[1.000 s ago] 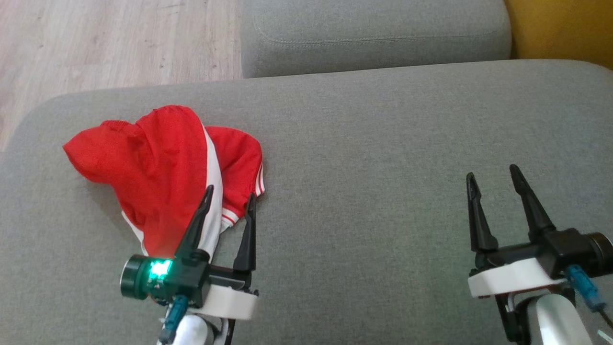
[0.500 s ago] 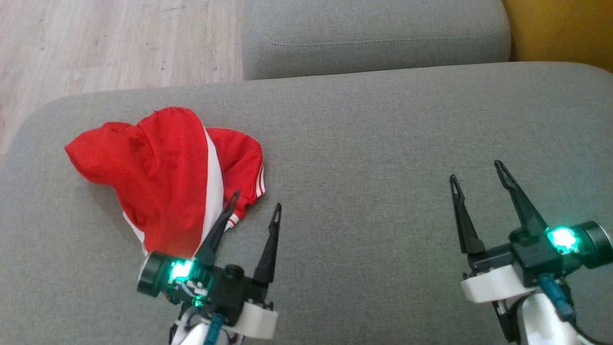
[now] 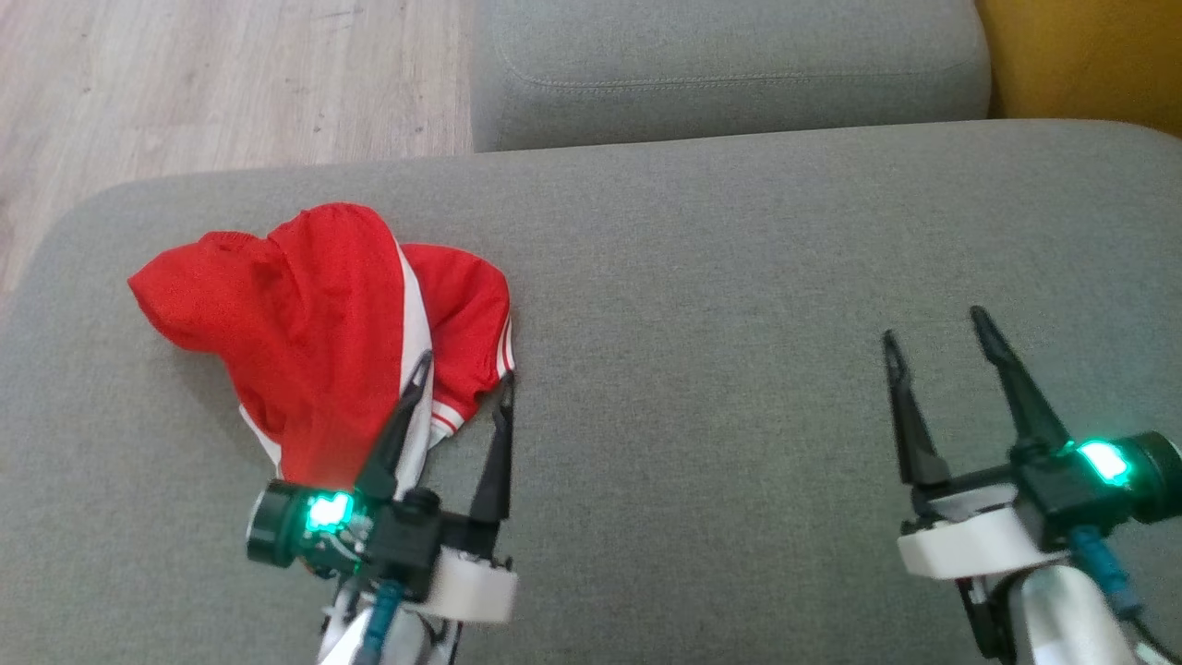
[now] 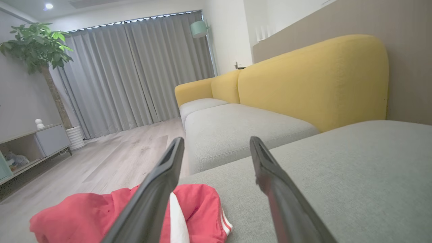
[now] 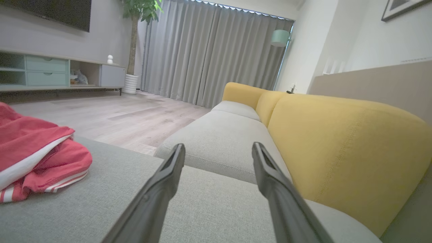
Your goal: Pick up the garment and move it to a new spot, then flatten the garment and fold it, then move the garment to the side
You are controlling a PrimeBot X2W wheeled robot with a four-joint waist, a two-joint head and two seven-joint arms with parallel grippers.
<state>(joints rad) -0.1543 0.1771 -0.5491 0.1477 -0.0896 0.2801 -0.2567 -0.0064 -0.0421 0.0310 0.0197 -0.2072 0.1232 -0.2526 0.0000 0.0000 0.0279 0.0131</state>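
My left gripper (image 3: pixel 466 368) hangs at the near edge of the jersey (image 3: pixel 314 332). Its fingers (image 3: pixel 392 439) are spread wide and hold nothing. In the head view one finger crosses the jersey's white panel and the other lies over bare sofa (image 3: pixel 720 277). Whether I touch the cloth I cannot tell. The jersey lies crumpled in a heap on the left part of the sofa seat. My right gripper (image 3: pixel 933 325) is well apart to the right, its fingers likewise released, above bare cushion.
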